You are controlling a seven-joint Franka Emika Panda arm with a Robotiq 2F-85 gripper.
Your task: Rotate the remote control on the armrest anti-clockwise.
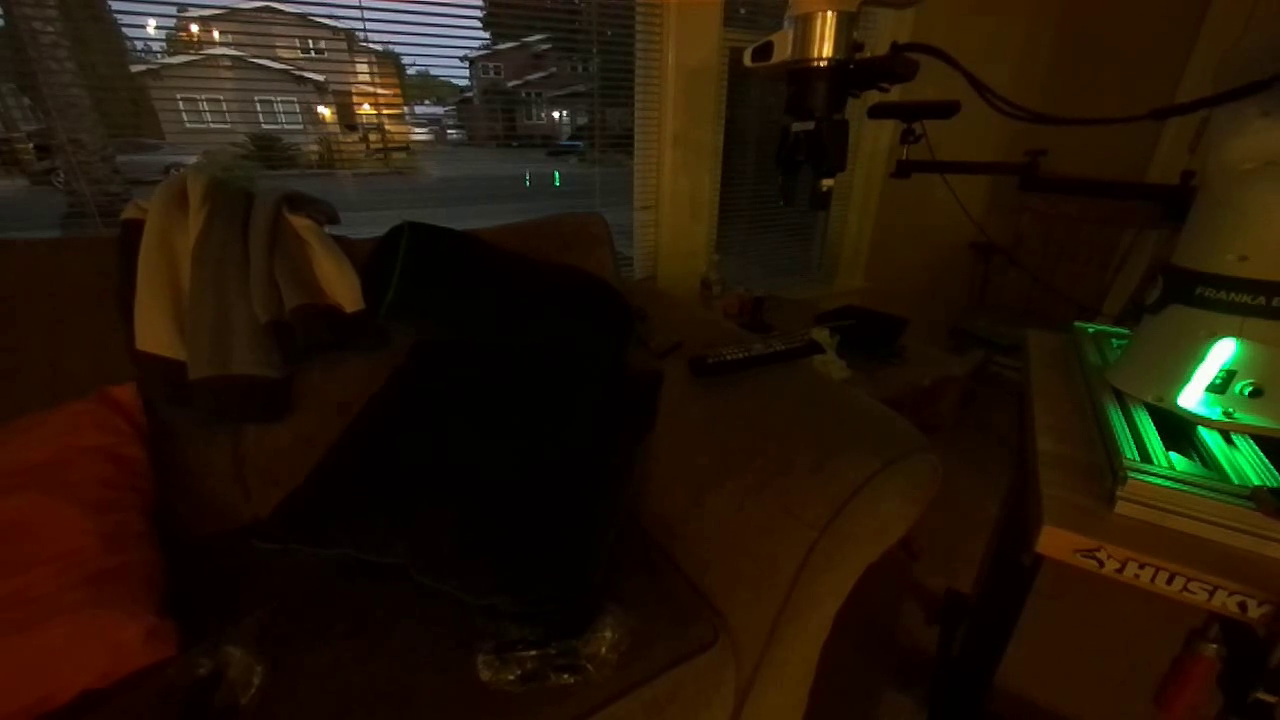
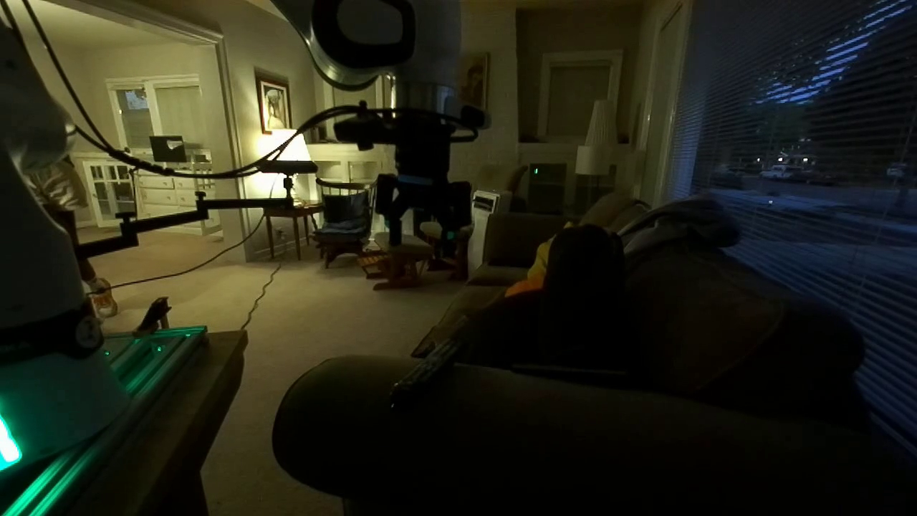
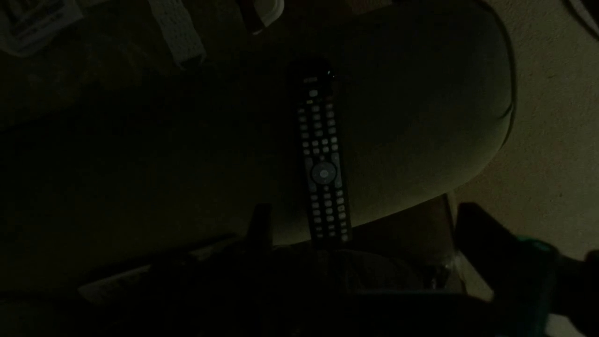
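Observation:
The remote control is a slim dark bar with pale buttons. It lies across the top of the brownish-tan armrest and also shows in an exterior view, on the armrest there. In the wrist view the remote control stands nearly vertical, slightly tilted, its lower end at the edge of the armrest. My gripper hangs above the armrest, pointing down; it also shows in an exterior view. In the wrist view its fingers are wide apart, with nothing between them, apart from the remote control.
A dark pillow leans on the sofa beside the armrest, with an orange pillow farther along. Small items, including a white one, lie past the armrest. A camera arm and the robot's workbench stand nearby. The room is dim.

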